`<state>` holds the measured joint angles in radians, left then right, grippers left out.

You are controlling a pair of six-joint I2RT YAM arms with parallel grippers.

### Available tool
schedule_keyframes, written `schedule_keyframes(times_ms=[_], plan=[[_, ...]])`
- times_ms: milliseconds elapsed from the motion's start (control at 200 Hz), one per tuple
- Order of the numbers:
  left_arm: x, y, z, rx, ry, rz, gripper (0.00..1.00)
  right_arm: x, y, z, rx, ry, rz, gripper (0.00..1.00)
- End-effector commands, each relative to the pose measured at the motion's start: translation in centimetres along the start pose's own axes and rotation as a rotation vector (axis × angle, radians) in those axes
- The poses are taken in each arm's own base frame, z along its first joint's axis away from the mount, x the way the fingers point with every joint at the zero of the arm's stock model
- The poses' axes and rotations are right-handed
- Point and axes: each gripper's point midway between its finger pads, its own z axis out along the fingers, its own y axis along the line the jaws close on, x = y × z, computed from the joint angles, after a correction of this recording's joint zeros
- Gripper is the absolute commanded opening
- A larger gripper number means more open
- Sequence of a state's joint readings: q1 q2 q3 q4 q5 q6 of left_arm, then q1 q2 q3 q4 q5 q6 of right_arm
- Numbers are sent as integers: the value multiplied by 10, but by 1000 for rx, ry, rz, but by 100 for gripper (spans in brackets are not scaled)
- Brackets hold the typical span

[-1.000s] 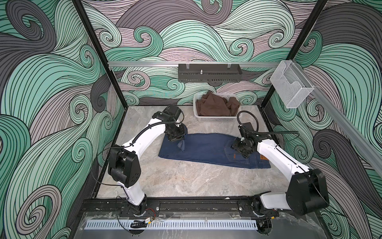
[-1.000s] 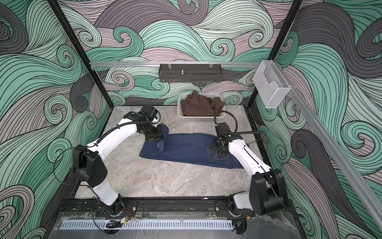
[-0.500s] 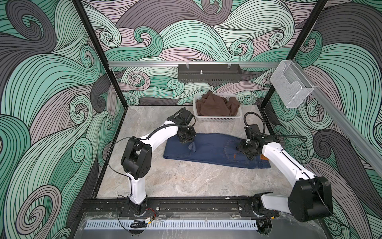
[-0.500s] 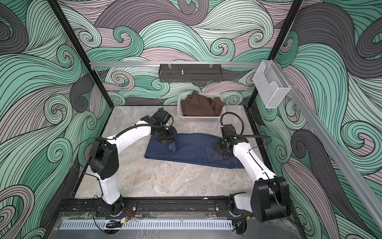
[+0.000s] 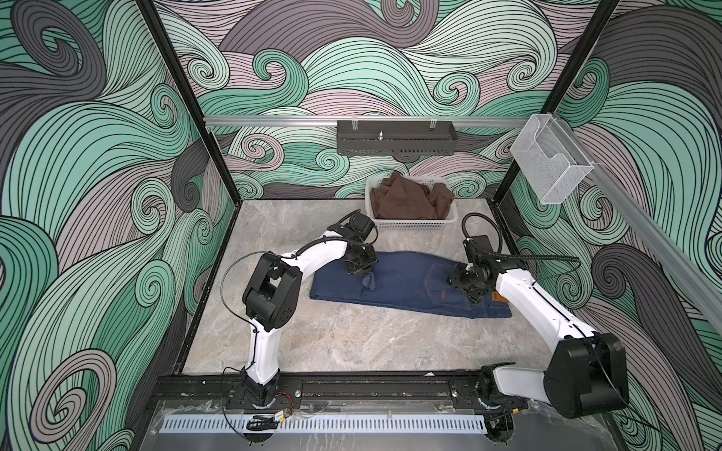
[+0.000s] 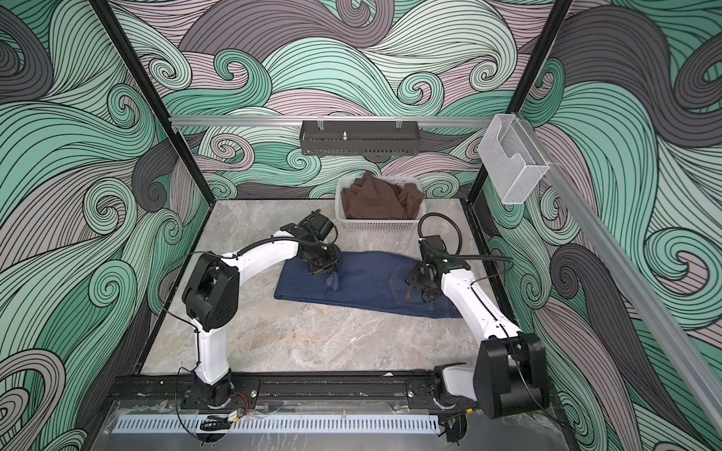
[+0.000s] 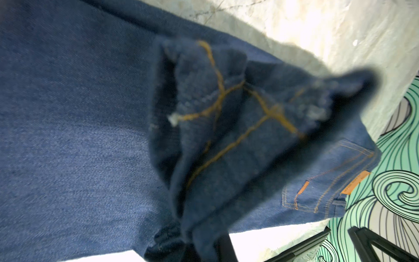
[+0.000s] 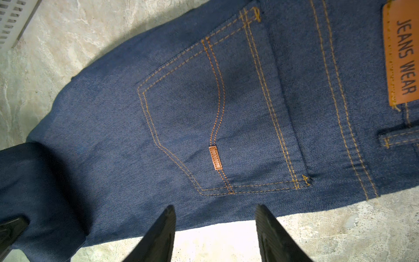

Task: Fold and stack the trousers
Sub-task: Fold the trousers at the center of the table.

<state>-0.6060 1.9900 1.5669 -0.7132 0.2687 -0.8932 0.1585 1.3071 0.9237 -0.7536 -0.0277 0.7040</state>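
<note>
Trousers (image 5: 406,283) flat on bench (image 5: 351,343), waist toward 3 o'clock. Left claw (image 5: 365,273) pinches raised denim corner (image 7: 226,124) toward 9 o'clock end. Right claw (image 8: 216,209) half-wide, empty, above back pocket (image 8: 215,113).

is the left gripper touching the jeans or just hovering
Touching. A top view shows the left gripper shut on a peak of the trousers lifted off the flat layer; the left wrist view shows that bunched hem hanging.

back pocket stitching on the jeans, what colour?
Tan-orange on the back pocket of the dark blue trousers; sharpest in the right wrist view.
</note>
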Motion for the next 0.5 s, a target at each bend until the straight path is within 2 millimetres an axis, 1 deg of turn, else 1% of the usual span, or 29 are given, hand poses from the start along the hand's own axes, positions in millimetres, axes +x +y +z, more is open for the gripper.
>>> schedule_keyframes(times_ms=[0, 30, 85, 160, 240, 305, 330, 380, 450, 495], plan=[[2, -7, 6, 1, 5, 22, 6, 5, -4, 1, 12, 20, -9, 58], [3, -9, 7, 7, 9, 28, 9, 5, -4, 2, 13, 23, -9, 58], [6, -14, 8, 23, 17, 42, 19, 5, -4, 2, 13, 24, -8, 58], [9, -25, 4, 48, 25, 74, 33, 5, -4, 1, 10, 21, -8, 58], [13, -40, -5, 82, 34, 109, 41, 3, -2, -2, 3, 13, -6, 58], [17, -55, -17, 121, 27, 142, 49, 3, -2, -4, -2, 8, -4, 58], [19, -63, -24, 144, 25, 160, 54, 2, -1, -5, -4, 6, -4, 58], [22, -73, -38, 167, 16, 191, 59, 1, -1, -6, -5, 4, -2, 58], [22, -87, -64, 208, -19, 237, 62, 1, 1, -8, -11, 5, 2, 58], [20, -88, -78, 210, -46, 256, 63, 1, 2, -9, -17, 4, 1, 58]])
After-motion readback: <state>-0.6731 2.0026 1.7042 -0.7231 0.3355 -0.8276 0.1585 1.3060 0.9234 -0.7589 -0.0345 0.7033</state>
